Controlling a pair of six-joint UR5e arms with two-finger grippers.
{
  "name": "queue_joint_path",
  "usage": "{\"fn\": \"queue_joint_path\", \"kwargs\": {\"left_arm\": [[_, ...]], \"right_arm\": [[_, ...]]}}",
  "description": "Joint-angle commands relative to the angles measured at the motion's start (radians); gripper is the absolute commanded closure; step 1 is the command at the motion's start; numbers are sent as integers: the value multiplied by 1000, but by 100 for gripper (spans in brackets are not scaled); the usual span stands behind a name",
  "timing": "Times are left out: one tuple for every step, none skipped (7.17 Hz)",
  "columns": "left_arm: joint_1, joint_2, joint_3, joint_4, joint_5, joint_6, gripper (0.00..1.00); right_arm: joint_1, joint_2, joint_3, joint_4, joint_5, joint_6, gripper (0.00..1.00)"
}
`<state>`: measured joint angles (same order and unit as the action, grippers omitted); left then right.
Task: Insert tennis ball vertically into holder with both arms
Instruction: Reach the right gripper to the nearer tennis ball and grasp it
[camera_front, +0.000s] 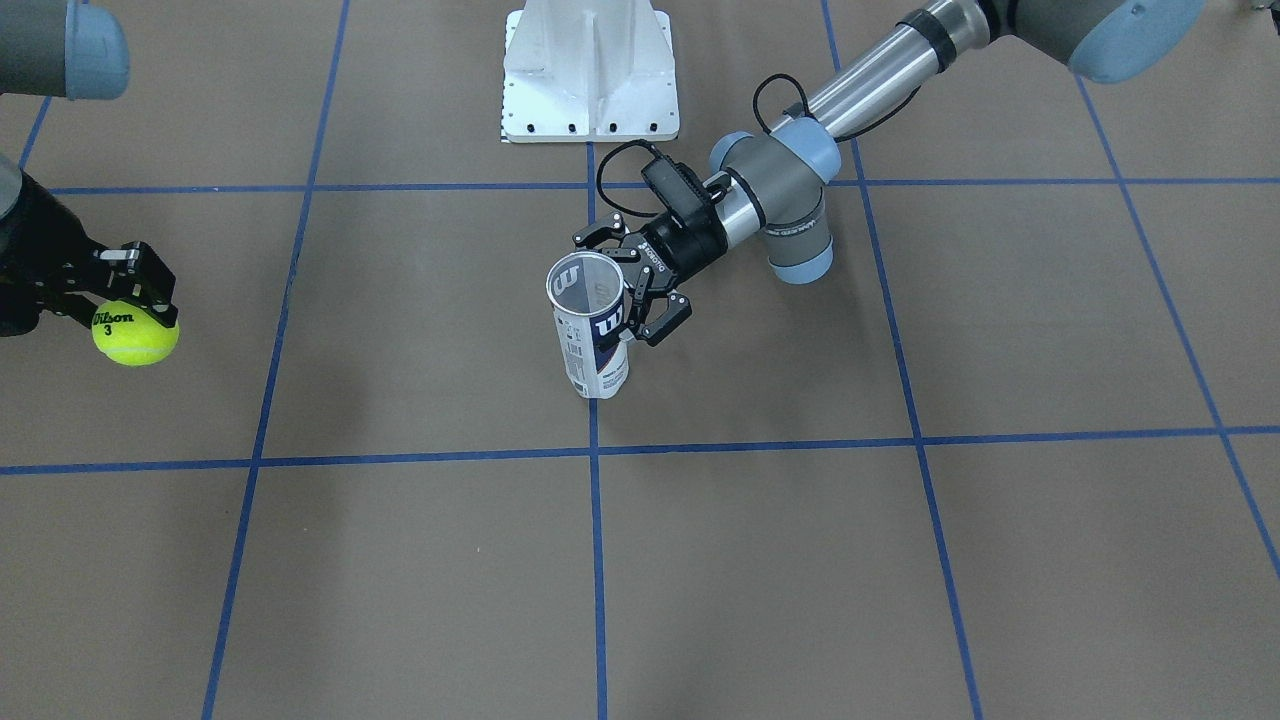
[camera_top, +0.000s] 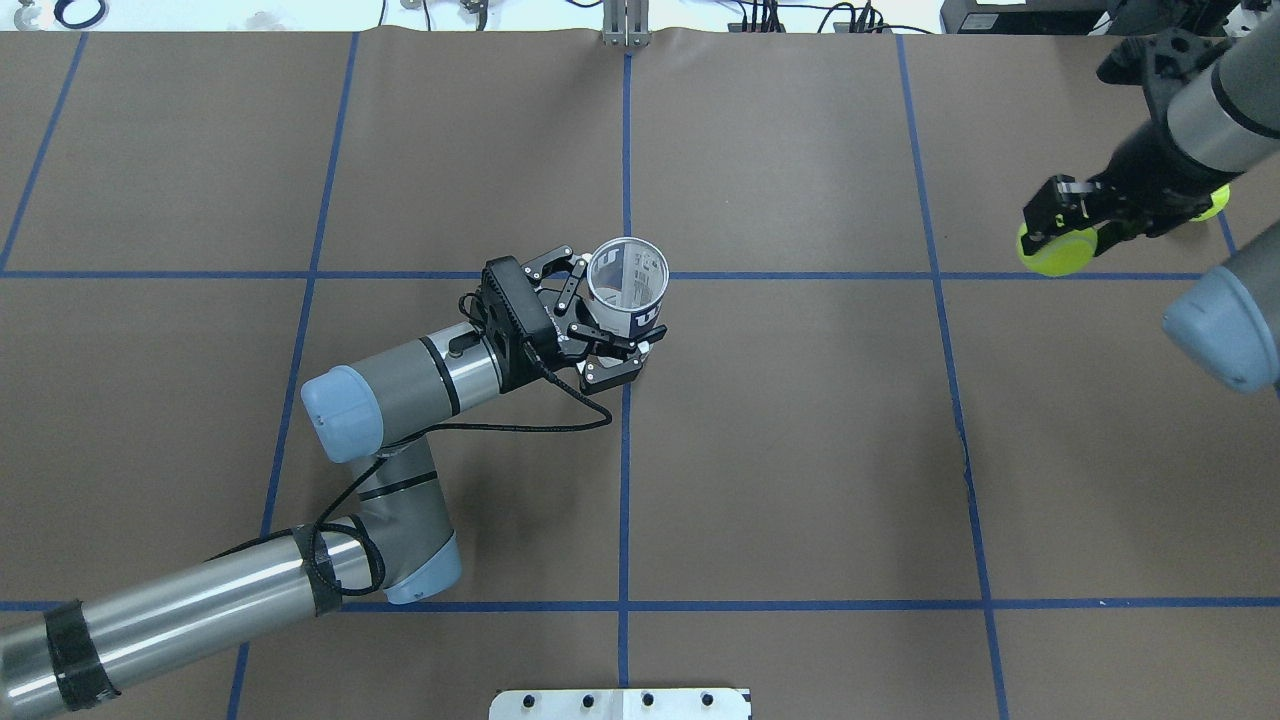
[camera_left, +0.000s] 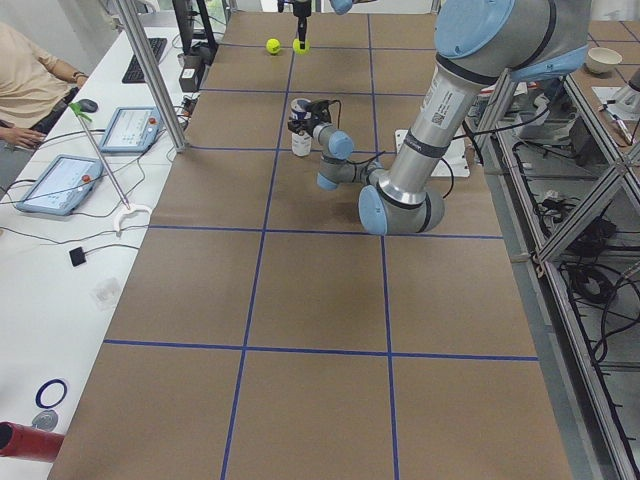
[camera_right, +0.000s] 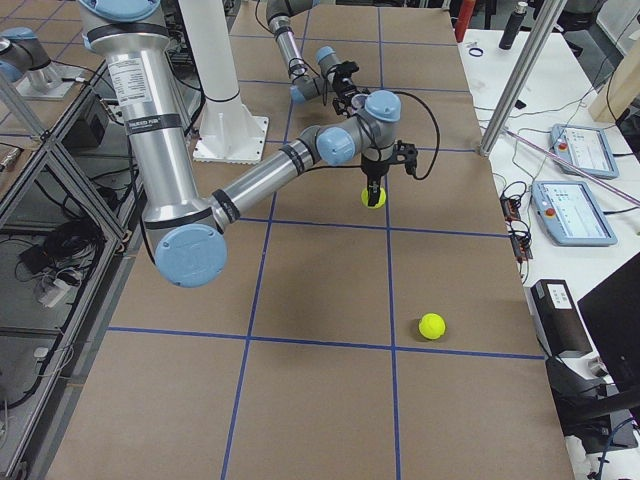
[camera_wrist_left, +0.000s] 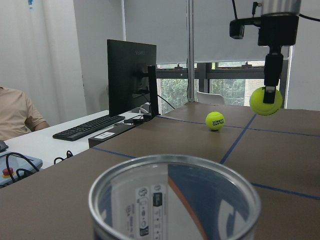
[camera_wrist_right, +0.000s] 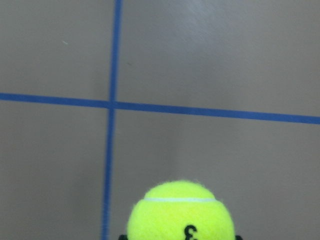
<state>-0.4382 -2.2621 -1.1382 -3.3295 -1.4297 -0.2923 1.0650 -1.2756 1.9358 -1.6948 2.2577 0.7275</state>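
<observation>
Tennis ball (camera_wrist_right: 180, 212) within right end effector (camera_front: 133, 318)

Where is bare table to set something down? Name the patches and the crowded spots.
Bare: the squares between the can and the held ball, and the far row beyond the can. Crowded: the left end effector round the can, and the right end effector near the loose ball.

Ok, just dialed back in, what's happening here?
The left gripper is open around the clear tennis-ball can upright near the middle of the table, open end up. The right gripper holds a Wilson tennis ball above the table at the robot's right side, far from the can. A second ball lies on the table beyond it.
</observation>
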Motion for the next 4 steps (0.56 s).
{"fn": "queue_joint_path", "kwargs": {"left_arm": [[1,-1,0,1,0,1,1],[1,-1,0,1,0,1,1],[1,3,0,1,0,1,1],[1,3,0,-1,0,1,1]], "right_arm": [[-72,181,-3,-69,11,215,100],[-104,234,-4,-69,10,290,100],[-137,287,-8,-71,6,352,100],[-164,342,-15,-71,-1,421,100]]}}
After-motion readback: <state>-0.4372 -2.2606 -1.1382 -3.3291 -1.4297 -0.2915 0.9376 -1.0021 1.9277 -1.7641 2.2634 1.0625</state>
